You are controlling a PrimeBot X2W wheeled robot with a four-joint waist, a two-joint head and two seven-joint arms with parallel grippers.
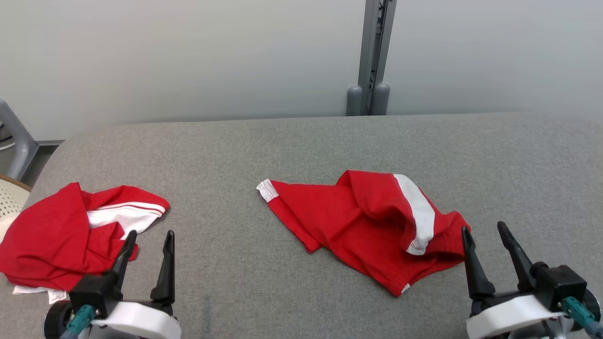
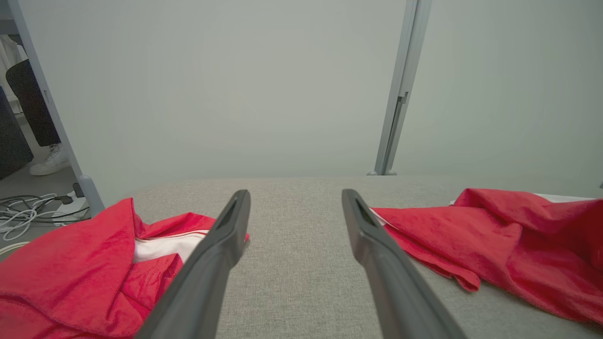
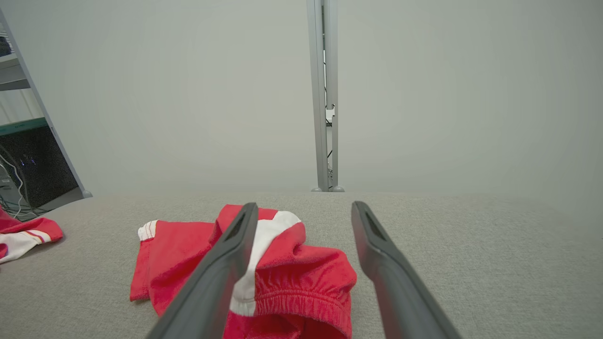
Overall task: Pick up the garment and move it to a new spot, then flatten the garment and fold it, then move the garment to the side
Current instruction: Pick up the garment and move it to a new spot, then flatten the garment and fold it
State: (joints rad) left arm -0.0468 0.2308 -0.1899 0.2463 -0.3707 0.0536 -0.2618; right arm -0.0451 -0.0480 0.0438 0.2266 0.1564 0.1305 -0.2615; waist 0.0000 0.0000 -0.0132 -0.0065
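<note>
Red garment (image 1: pixel 372 226) lies crumpled near the tabletop (image 1: pixel 282 150) centre, second garment (image 1: pixel 47 235) at its left edge; left gripper (image 1: pixel 150 234) and right gripper (image 1: pixel 484 227) are spread wide, empty.

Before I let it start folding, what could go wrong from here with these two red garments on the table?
Wrong pick: the left tool stands open beside the left garment, a lookalike of the middle garment.
The middle garment is bunched; a pinch may catch several layers.
The left garment lies near the table edge and might get nudged off.
</note>
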